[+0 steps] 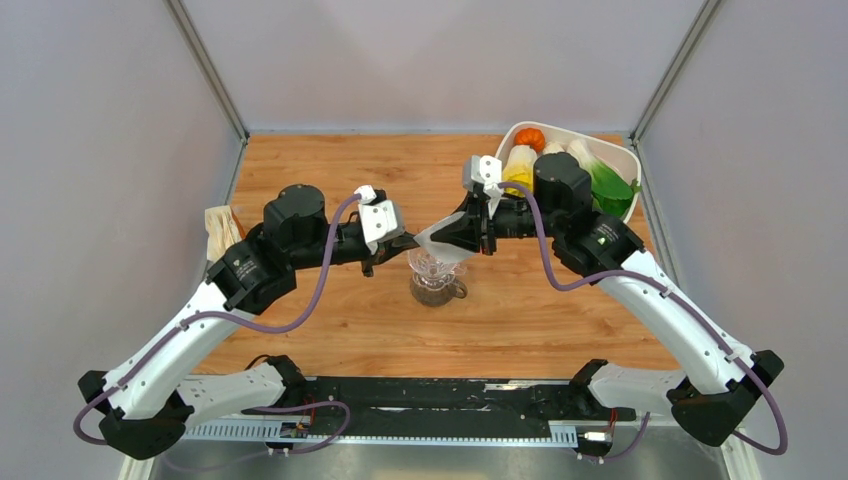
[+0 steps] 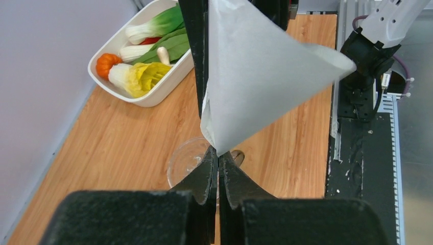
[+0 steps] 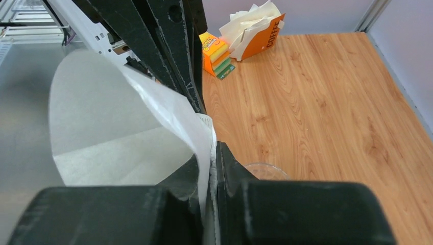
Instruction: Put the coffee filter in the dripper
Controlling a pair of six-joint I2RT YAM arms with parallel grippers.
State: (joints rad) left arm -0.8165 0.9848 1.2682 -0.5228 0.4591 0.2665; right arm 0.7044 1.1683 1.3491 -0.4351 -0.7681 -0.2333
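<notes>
Black fingers of the right gripper [image 3: 213, 153] clamp an edge of the thin white paper coffee filter [image 3: 117, 122], held partly spread above the clear funnel-shaped dripper [image 1: 431, 264]. On the left gripper [image 2: 218, 159] the jaws are pressed together at the filter's lower corner; whether they pinch paper I cannot tell. This looks like the positioning step: next the cone's tip must point down and sink squarely into the rim.

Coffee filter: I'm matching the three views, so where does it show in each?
Top external: filter at centre, just above the dripper.
Left wrist: filter fills the upper centre.
Right wrist: filter left of centre.
Shared landmark: the dripper, whose clear rim shows under the filter in both wrist views.
</notes>
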